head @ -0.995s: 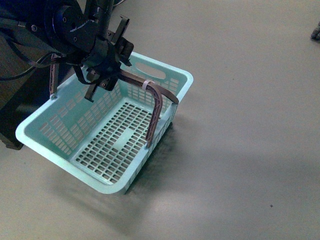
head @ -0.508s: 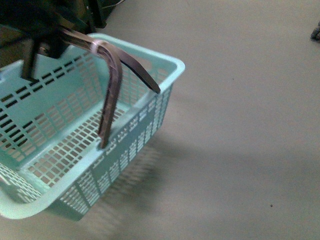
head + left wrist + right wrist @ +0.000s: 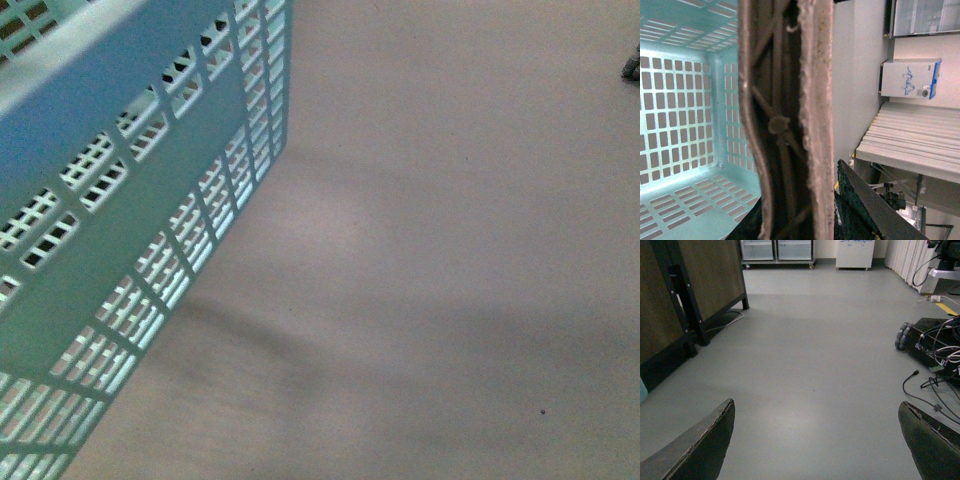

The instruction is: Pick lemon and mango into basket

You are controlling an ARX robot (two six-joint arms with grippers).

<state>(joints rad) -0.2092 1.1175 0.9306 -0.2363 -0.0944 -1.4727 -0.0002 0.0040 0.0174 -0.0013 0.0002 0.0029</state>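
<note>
Wall of the basket (image 3: 120, 200) fills the front view's left — left gripper (image 3: 800, 212) clamped on its brown handle (image 3: 815, 100) — while right gripper (image 3: 815, 412) hangs spread wide above the grey floor (image 3: 815, 350).

Blocked close on the left by the slotted wall of the basket (image 3: 120, 200), raised and tilted. Open grey floor (image 3: 450, 250) to its right. From the right wrist view, wide free passage ahead, bounded by the desk (image 3: 710, 275) corner leg and by the wheeled base (image 3: 927, 337) with loose cables (image 3: 936, 408).
</note>
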